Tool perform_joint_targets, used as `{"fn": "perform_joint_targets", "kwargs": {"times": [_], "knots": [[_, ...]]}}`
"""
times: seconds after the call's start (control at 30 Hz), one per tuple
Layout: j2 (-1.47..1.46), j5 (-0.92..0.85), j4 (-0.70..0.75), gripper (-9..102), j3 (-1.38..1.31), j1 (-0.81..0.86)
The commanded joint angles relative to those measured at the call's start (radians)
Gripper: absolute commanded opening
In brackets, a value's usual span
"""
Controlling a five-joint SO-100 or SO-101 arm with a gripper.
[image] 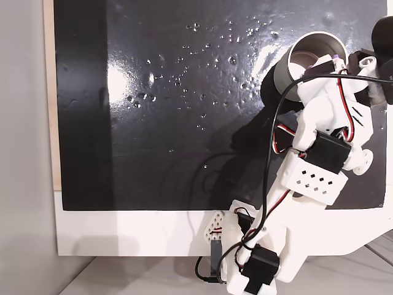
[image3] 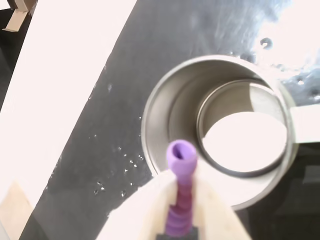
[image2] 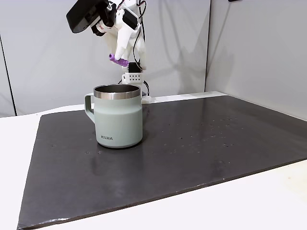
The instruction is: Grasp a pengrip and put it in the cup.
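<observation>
The pengrip [image3: 180, 192] is pinched between the two fingers of the claw [image3: 179, 200] — in the wrist view its ribbed purple body runs up between the pale fingers and its round open end pokes out past the tips. Right below the claw sits the cup [image3: 160, 115], steel inside shining, and the pengrip's tip hangs over the near part of its rim. In a fixed view from the side the claw [image2: 118, 59] is up in the air well above the cup [image2: 118, 120], with the pengrip [image2: 117, 60] a small purple stub at its tip. The cup stands upright on the dark mat [image2: 201, 143] — handle towards the left in that view.
</observation>
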Motion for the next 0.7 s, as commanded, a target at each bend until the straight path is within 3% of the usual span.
{"fn": "perform_joint_targets", "kwargs": {"times": [0.0,0.1,0.2,0.67], "knots": [[0.006,-0.012,-0.049,2,-0.074,0.021],[0.006,-0.006,-0.049,17,-0.074,0.025],[0.003,0.006,-0.049,23,-0.074,0.028],[-0.002,0.009,-0.049,24,-0.080,0.029]]}}
